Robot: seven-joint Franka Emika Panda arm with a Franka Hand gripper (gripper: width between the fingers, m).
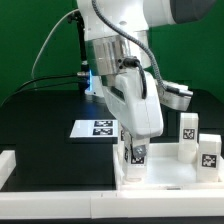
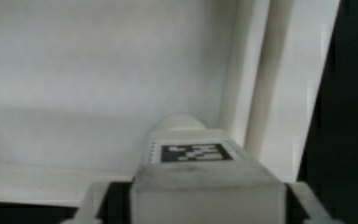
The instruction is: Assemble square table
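Square-table panel (image 1: 165,180) first: I see it lying flat at the near edge of the black work surface (image 1: 40,115), toward the exterior view's right, its raised rim showing as a pale lip around a white field. In my wrist view the same panel (image 2: 87,90) fills most of the picture, with the rim (image 2: 265,80) running as a bright band along one side.

Next in size is the arm (image 1: 125,60), white and bulky, reaching down from above over the panel's corner on the exterior view's left. A long white border bar (image 1: 50,185) runs along the front of the table, across the exterior view's full width, in front of the panel.

On the dark surface behind the panel I can make out the marker board (image 1: 97,128), flat, with black tags on it.

Two legs stand upright on the panel's far side at the exterior view's right, one (image 1: 188,133) behind and one (image 1: 208,152) nearer, each showing a tag and close to the other.

The gripper (image 1: 135,152) is closed around a third leg (image 1: 138,154), held upright with its tag facing out; whether its foot touches the panel I cannot tell. From the wrist, that leg (image 2: 197,150) pokes out between the fingers (image 2: 108,200), tag visible, just beside the rim.
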